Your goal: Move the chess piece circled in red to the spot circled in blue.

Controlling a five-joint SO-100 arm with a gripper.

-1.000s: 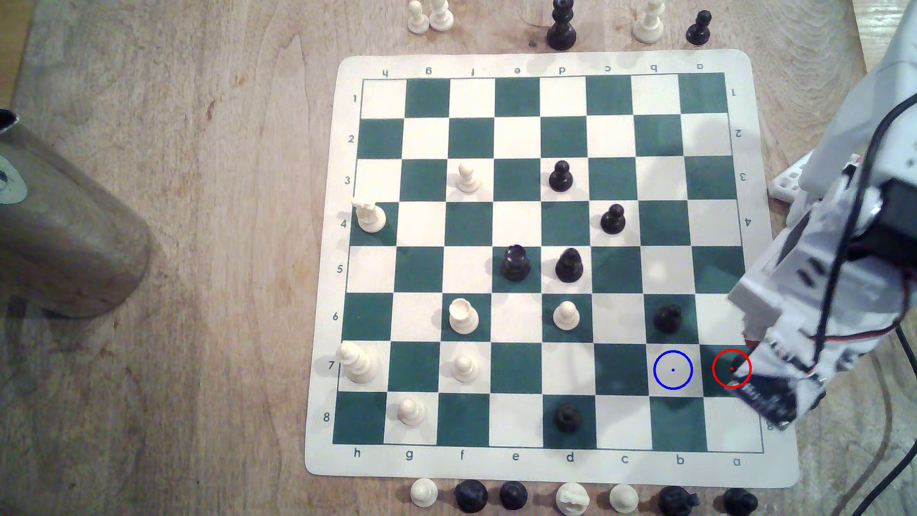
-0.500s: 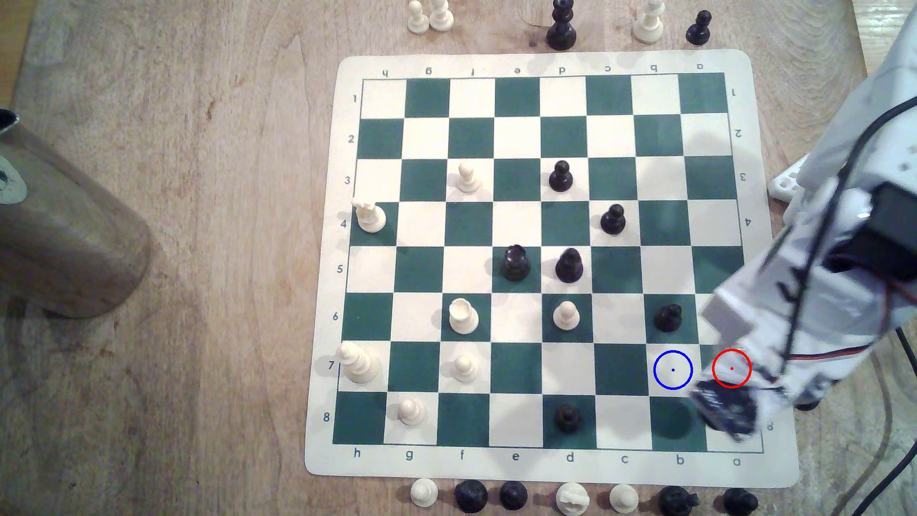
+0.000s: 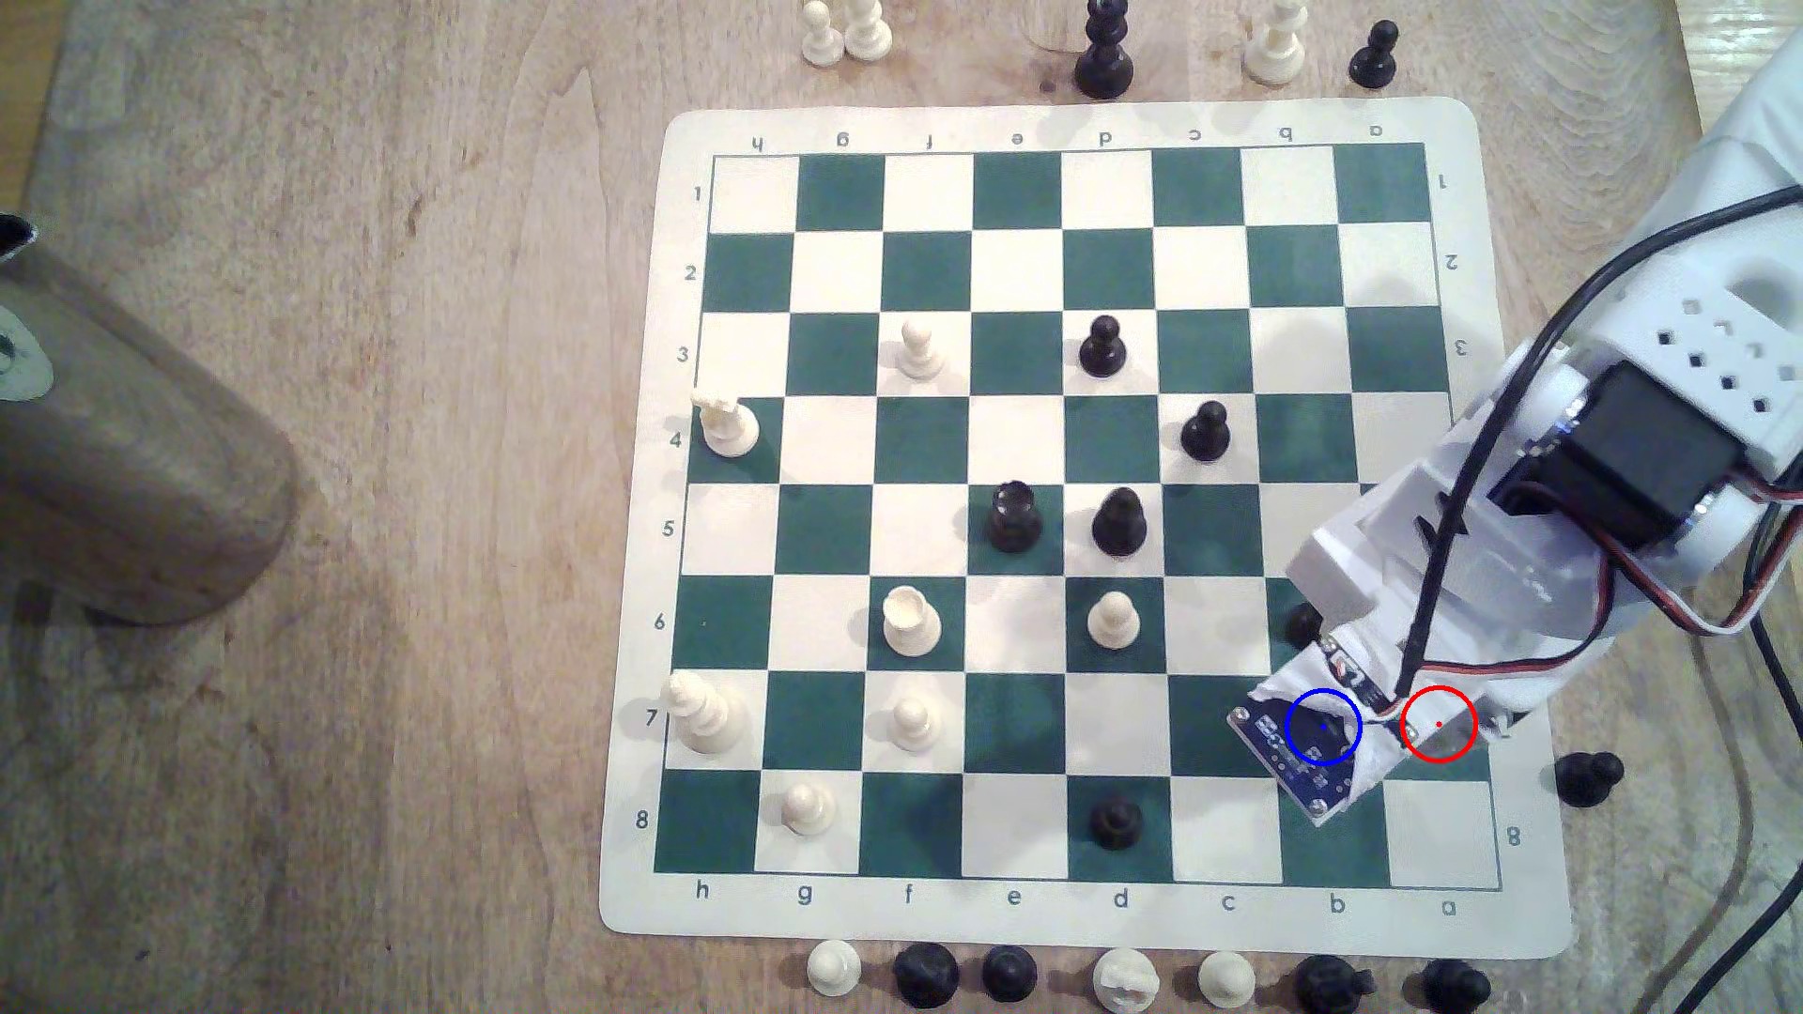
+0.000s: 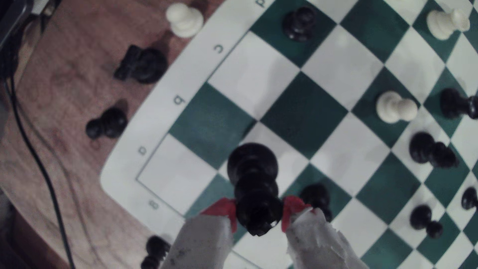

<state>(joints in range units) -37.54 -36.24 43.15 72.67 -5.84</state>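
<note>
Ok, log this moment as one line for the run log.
gripper: shut on chess piece | arm: over blue-ringed spot | piece: held near its top, base low over the board | release: not yet

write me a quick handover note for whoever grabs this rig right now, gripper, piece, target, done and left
Gripper: shut on the chess piece, red-padded fingers clamping its upper part.
Piece: off the red-ringed green square; base over the board near the a/b corner. Whether it touches the board cannot be told.
The spot: in the exterior view the wrist covers the blue ring, so the piece is about over it. A black pawn stands on the next square.
Done: pick-up and carry across.
Left: set down upright, open, withdraw without clipping the pawn.
</note>
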